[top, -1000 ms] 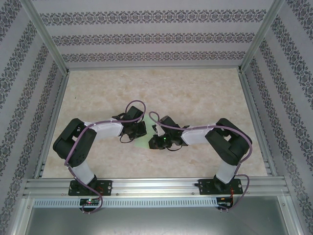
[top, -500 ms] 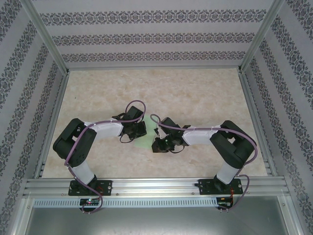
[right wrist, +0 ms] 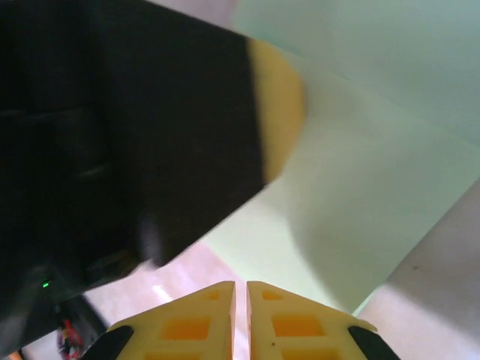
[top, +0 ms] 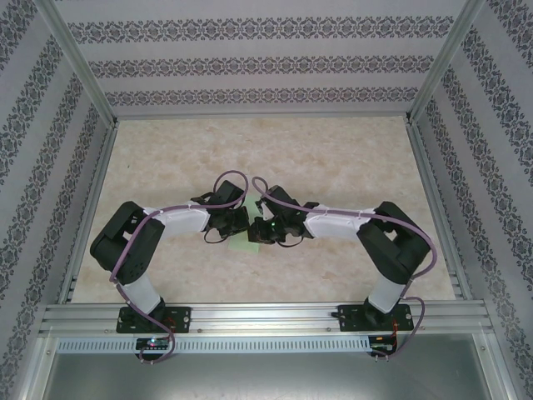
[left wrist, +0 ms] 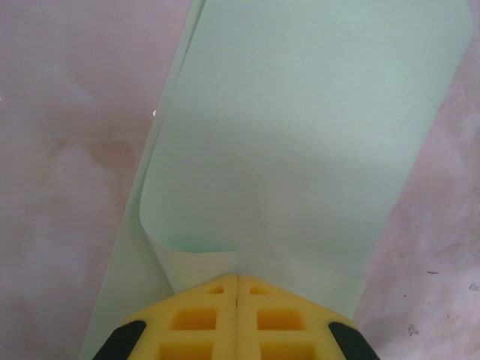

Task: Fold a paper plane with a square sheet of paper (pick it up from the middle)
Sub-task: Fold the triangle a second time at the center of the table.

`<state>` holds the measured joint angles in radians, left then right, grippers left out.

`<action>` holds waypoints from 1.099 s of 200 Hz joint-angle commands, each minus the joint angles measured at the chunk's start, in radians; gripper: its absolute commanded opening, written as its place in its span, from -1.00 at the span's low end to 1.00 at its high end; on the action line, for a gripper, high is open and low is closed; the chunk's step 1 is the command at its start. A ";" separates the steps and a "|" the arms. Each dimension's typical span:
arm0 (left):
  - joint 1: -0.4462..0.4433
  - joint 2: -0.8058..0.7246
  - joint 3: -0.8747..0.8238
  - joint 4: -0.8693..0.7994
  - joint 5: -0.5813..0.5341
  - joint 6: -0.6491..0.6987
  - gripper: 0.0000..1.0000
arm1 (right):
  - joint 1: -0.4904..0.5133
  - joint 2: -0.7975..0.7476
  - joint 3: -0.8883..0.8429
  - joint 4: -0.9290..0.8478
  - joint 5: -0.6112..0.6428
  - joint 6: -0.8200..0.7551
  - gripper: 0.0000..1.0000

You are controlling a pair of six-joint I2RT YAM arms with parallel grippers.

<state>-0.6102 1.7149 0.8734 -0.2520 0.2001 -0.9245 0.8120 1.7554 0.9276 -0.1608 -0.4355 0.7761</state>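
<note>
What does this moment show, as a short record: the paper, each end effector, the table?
sheet of paper: pale green, one flap curled over the layer lying flat, not yet creased down
left end effector: shut, pinching the flap's edge
right end effector: nearly closed, nothing between its fingers, at the sheet's edge, close beside the left one
table: pale marbled surface under the sheet

Beige marbled tabletop [top: 333, 167], evenly lit. Three enclosing walls papered white with grey floral stripes [top: 250, 62]. Silver aluminium corner posts [top: 82, 71] at rear corners. Slotted aluminium rail [top: 266, 315] spans near edge; grey metal sheet [top: 266, 375] adjoining.
</note>
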 commanded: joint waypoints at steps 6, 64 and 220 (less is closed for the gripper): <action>-0.010 0.014 -0.009 -0.031 -0.015 0.010 -0.92 | 0.016 0.056 0.018 -0.044 0.050 0.029 -0.77; -0.009 -0.014 -0.003 -0.017 -0.025 0.015 -0.88 | 0.009 0.079 -0.070 -0.079 0.050 0.026 -0.80; -0.028 -0.095 -0.063 0.063 0.112 -0.073 -1.00 | 0.007 0.085 -0.060 -0.052 0.057 0.041 -0.81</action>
<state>-0.6140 1.5925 0.8036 -0.2382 0.2798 -0.9688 0.8154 1.8091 0.9001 -0.1596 -0.4114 0.8021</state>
